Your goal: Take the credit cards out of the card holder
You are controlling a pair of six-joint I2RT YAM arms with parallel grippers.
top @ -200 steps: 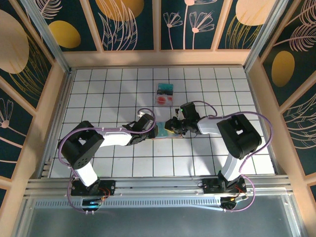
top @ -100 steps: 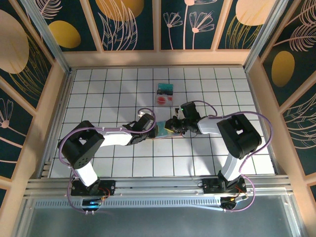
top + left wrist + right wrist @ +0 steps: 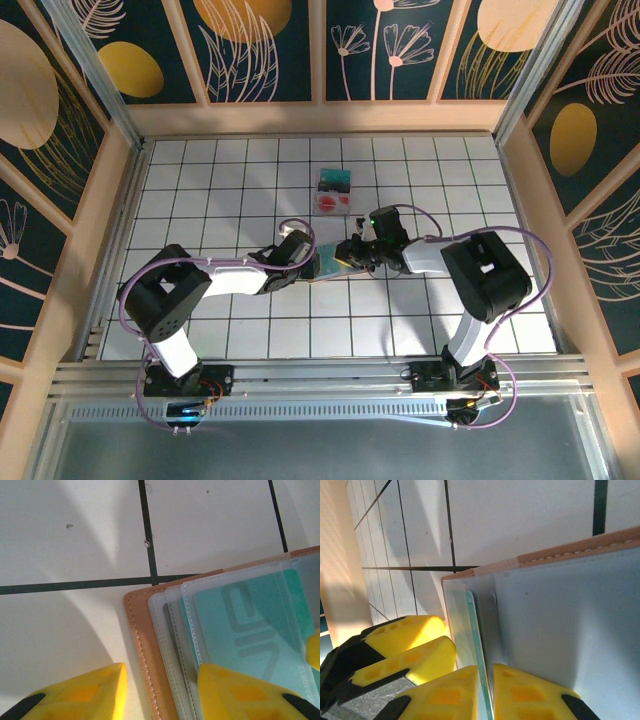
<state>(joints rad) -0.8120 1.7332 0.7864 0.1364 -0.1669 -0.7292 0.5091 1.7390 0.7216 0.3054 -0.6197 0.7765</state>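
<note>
The tan card holder [image 3: 326, 267] lies open on the tiled table between my two grippers. Its clear sleeves [image 3: 172, 625] hold a teal-green credit card [image 3: 240, 625]. My left gripper [image 3: 161, 680] stands open astride the holder's stitched edge [image 3: 137, 630], one finger on the sleeves and the other over bare tile. From the other side my right gripper [image 3: 487, 672] is shut on the thin edge of a teal-green card [image 3: 476, 630] that sticks out beside the holder's blue-grey inside [image 3: 560, 630]. In the top view the left gripper [image 3: 308, 262] and right gripper [image 3: 350, 256] almost meet.
Two loose cards lie about two tiles behind the holder: a teal one [image 3: 336, 181] and a pale one with a red circle [image 3: 331, 203]. The left gripper's yellow fingers [image 3: 415, 645] sit close beside my right fingers. Wooden walls [image 3: 120, 200] ring the table.
The right gripper's jaws have narrowed onto the card's edge and its wrist has shifted slightly. The left arm and the holder have stayed put.
</note>
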